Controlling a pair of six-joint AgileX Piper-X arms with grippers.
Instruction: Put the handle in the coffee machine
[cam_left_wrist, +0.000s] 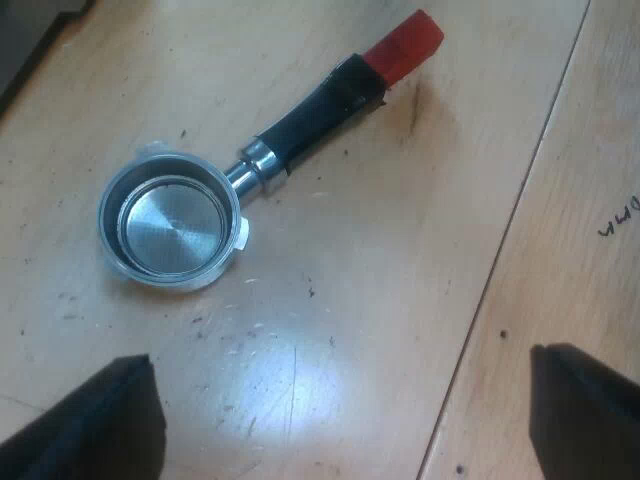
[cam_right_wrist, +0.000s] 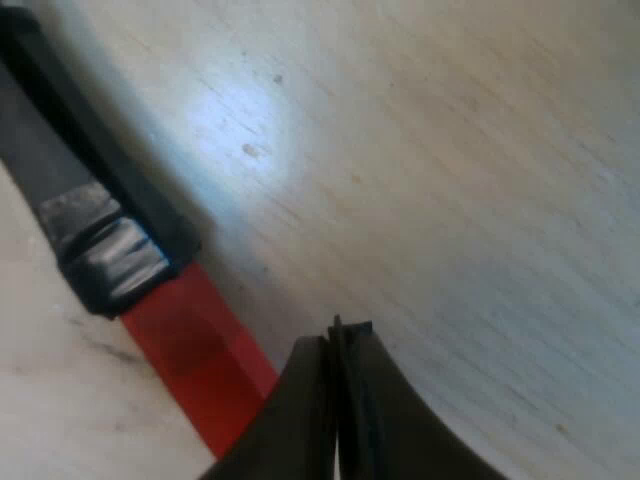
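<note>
Left wrist view, metal holder (cam_left_wrist: 170, 220): lies loose on the wooden table (cam_left_wrist: 400, 300), basket mouth up, bare metal floor visible inside, nothing in it. Joins at its collar to the dark handle (cam_left_wrist: 310, 115), which runs flat along the wood and ends in the red end (cam_left_wrist: 403, 45). Touches nothing but the table.

Left gripper (cam_left_wrist: 345, 380): hovers above the table, near the basket but well apart from it. Stands wide open, black fingers (cam_left_wrist: 110, 410) spread, bare wood between them. Holds nothing.

Right wrist view, red end (cam_right_wrist: 190, 350): rests on the table, wrapped dark handle (cam_right_wrist: 70, 200) leading away from it. Right gripper (cam_right_wrist: 340, 335): sits low, just beside the red end, fingertips pressed together with nothing caught between. Cannot tell whether the fingers touch the red part or merely stand in front of it.

Progress, judged: nothing done yet. Holder not grasped, not lifted, not at any machine. Remaining, by estimate: take a firm hold on the handle, lift, carry to the machine's front, seat the basket and turn it to lock. Closed right fingers need opening before any grasp there.
</note>
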